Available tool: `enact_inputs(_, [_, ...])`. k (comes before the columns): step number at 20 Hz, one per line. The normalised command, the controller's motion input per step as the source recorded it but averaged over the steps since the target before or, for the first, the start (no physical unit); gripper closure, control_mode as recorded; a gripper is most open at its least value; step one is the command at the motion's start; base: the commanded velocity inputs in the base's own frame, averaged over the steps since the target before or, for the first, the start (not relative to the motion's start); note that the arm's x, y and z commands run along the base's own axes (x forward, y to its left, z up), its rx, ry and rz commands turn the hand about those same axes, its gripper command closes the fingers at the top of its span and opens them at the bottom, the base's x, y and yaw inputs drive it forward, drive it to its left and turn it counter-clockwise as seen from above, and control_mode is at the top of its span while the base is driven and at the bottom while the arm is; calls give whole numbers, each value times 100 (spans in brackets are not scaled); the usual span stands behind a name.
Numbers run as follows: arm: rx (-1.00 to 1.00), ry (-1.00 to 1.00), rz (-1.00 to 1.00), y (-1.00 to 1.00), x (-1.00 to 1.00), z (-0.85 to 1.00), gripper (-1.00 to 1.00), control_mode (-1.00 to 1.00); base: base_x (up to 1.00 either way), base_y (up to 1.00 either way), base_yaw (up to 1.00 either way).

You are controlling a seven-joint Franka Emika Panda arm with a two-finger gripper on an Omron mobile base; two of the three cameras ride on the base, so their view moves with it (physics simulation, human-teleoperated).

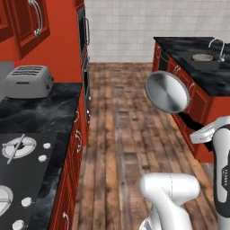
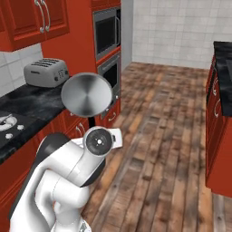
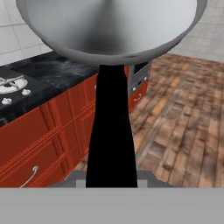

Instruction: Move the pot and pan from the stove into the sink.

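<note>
We hold the pan [image 1: 167,91] aloft above the wooden plank floor [image 1: 121,148], in the aisle between the two runs of red cabinets. It is a shallow round dish of polished silver metal with a smooth underside, and its straight black handle [image 3: 110,131] runs down into the pincer [image 3: 110,183], which is shut on that handle. In the left base view the pan sits at about 2 o'clock from frame centre; in the right base view it sits at about 10 o'clock. The stove [image 1: 22,175], a black glass panel with grey metal grates and small silver knobs, lies at 8 o'clock in the left base view, set in a black marbled worktop [image 1: 40,112]. A boxy brushed-metal toaster [image 1: 28,81] stands on that worktop. The sink [image 1: 204,60], with its curved silver faucet [image 1: 218,47], lies at 2 o'clock, and a round beige-grey pot [image 1: 202,57] rests inside it.
</note>
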Motion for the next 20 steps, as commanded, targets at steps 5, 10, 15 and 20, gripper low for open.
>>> enact_inputs(5, [0,0,0,0,0,0,100,100,0,0,0])
enact_inputs(10, [0,0,0,0,0,0,100,100,36,4,-3])
enact_inputs(15, [0,0,0,0,0,0,100,100,63,0,-9])
enact_inputs(20, [0,0,0,0,0,0,100,100,68,3,-8])
